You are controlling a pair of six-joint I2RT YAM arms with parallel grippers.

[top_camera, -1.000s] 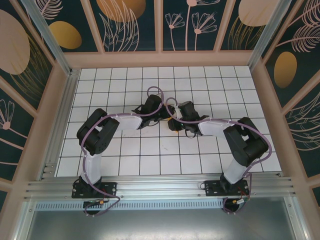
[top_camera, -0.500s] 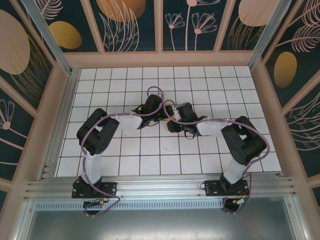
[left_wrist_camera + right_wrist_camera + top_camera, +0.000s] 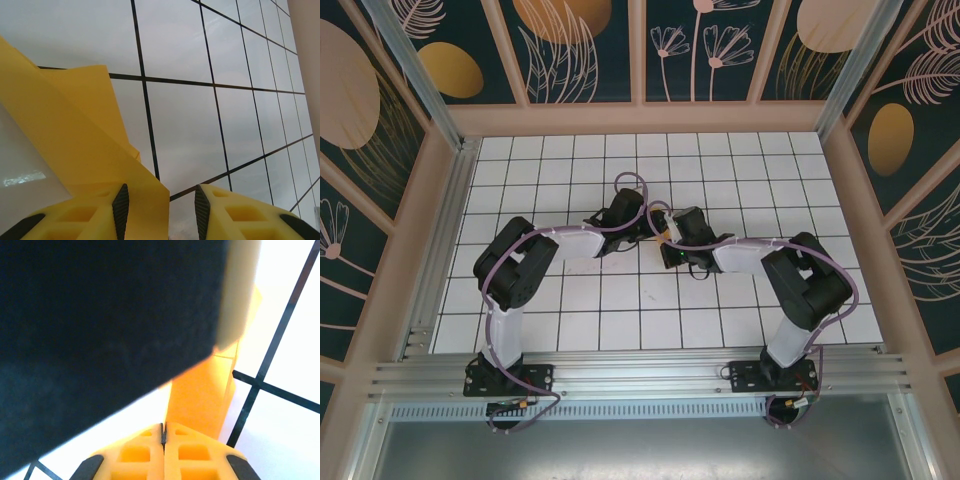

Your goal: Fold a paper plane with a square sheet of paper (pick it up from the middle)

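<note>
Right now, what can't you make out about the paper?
- Left wrist view: the frame edges cut off the orange paper; its fold shape is unclear.
- Top view: it is nearly all hidden under both wrists.
- Right wrist view: a dark blurred mass covers it; whether the shut right hand pinches it is unclear.

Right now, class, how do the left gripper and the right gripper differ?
The left gripper has its jaws apart; the right gripper has its jaws pressed together. The paper reaches into the left gripper's gap, but whether it is pinched between the right gripper's closed tips is unclear. Both have yellow fingers and meet at the paper.
</note>
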